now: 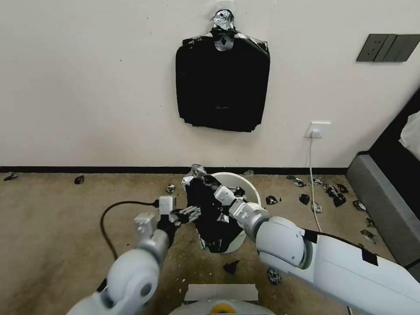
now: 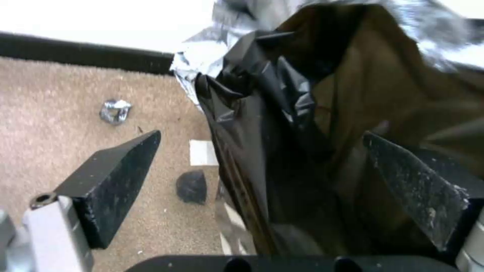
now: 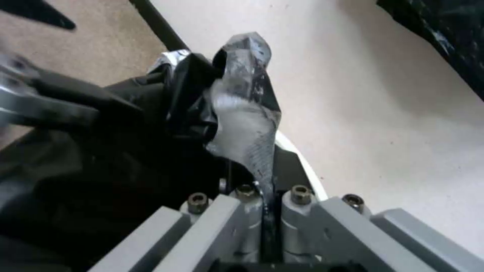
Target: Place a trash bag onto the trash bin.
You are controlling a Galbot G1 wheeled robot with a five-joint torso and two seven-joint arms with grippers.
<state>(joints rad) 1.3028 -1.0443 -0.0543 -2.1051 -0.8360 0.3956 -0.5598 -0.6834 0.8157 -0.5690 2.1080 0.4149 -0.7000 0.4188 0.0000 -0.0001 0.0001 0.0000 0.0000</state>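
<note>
Head view: the trash bin (image 1: 249, 192), round and cream-white, stands on the carpet (image 1: 57, 227) close to the wall (image 1: 87, 87). The trash bag (image 1: 210, 214), black and crinkled with silvery glints, hangs over the bin's near-left rim and down its outer side, held up between the two arms.

The right pincer (image 1: 209, 180) reaches over the bin and is clenched on the bag's upper edge; in the right wrist view its fingers (image 3: 247, 211) press together on a strip of the bag (image 3: 242, 124), with the bin rim (image 3: 302, 162) just beyond.

The left pincer (image 1: 192, 213) sits at the bag's left side. In the left wrist view its two black fingers (image 2: 116, 177) stand wide apart, released, with a fold of the bag (image 2: 282, 124) lying between them.

A flat stack of black bags (image 1: 223, 83) hangs on the wall above the bin. Small black scraps (image 1: 332, 192) lie scattered on the carpet to the right, near a white cable (image 1: 311, 175).
</note>
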